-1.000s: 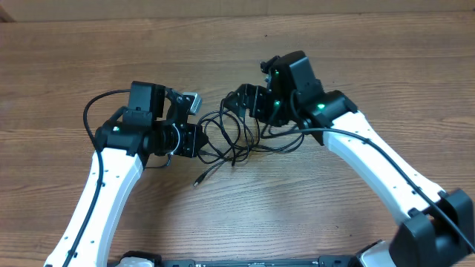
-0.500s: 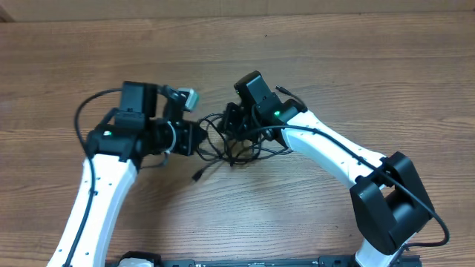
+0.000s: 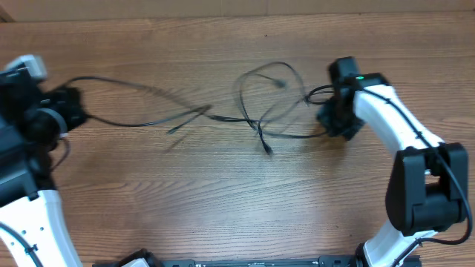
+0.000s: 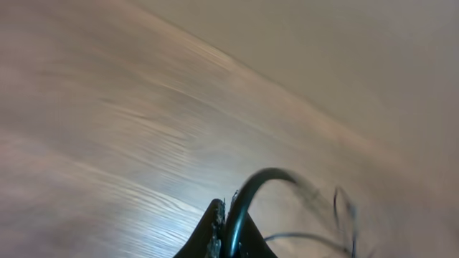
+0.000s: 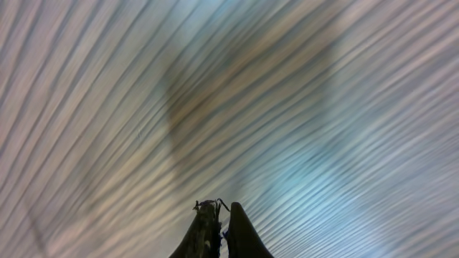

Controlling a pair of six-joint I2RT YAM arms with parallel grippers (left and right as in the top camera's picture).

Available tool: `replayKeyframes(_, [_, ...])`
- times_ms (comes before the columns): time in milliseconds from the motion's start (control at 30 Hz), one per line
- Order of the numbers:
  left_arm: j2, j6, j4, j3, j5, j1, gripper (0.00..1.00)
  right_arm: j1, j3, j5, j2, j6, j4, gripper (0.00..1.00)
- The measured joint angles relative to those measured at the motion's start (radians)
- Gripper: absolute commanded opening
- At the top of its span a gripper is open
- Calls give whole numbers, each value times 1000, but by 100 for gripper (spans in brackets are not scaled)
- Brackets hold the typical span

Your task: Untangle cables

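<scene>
Overhead, the cables [image 3: 291, 136] lie spread across the wooden desk [image 3: 185, 208], and their strands cross in one knot [image 3: 258, 124]. All places below are given from this knot.
- Left of the knot: a long, thin strand rises high above the desk, partly blurred, out to the left fingers [image 3: 70, 111] at the desk's left edge.
- Beyond the knot, slightly to the right: an open loop [image 3: 272, 68] arches toward the far side of the desk.
- Just on the near side of the knot: a short free end carries a small plug [image 3: 267, 150].
- Right of the knot: strands lead up to the right fingers [image 3: 332, 122], which are well apart from the left ones.
- Left wrist view: the left fingers are clenched on one black cable, which curves up and away from between them.
- Right wrist view: the right fingers are pressed together over a motion-blurred desk. Whether a strand is pinched between them cannot be told.
</scene>
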Motion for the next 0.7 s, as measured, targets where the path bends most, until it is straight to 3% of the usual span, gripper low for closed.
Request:
replayKeyframes(167, [0,-146,10,2,21,179,4,-87,0,36,0,-23,-10,4])
replayKeyframes(433, [0,-296,49,2,104,373,4,-92,0,55,0,-27,-8,6])
replayKeyframes(567, [0,-410,-4,3,93,448,4,-92,0,55,0,-29,-8,18])
replayKeyframes(700, [0,-499,-26,3,76,476,4,-92,0,56,0,-39,-18,42])
